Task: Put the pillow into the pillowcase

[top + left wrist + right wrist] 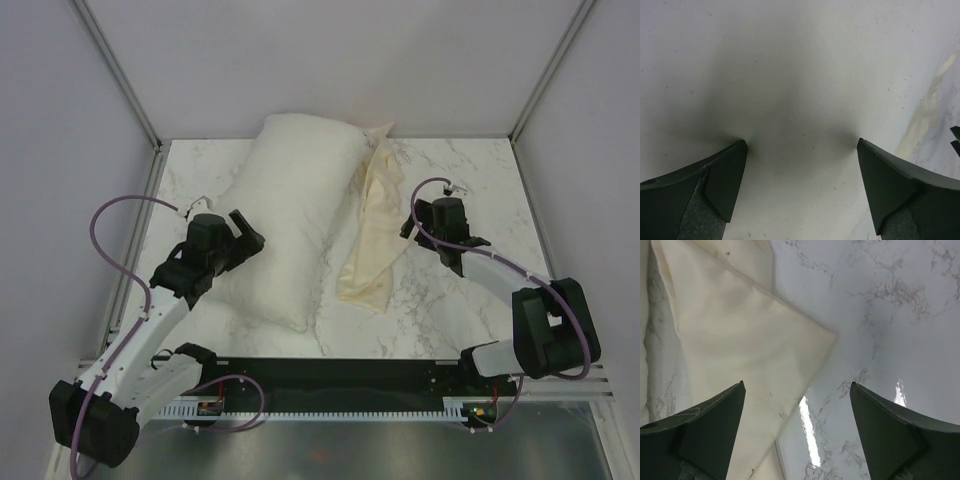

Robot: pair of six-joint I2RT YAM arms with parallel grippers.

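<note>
The plump off-white pillow (290, 215) lies lengthwise on the marble table (470, 320), left of centre. Its cover fills the left wrist view (800, 75). My left gripper (246, 232) is open against the pillow's left side, both fingertips touching the fabric with nothing pinched between them. The thin cream pillowcase (372, 230) lies crumpled along the pillow's right edge. My right gripper (412, 226) is open at the pillowcase's right edge. In the right wrist view a pointed fold of the pillowcase (740, 340) lies under the left finger and bare marble under the right one.
Grey walls with metal corner posts (120, 80) close in the table on three sides. A black rail (330, 375) runs along the near edge between the arm bases. Bare marble (480, 200) shows to the right of the pillowcase.
</note>
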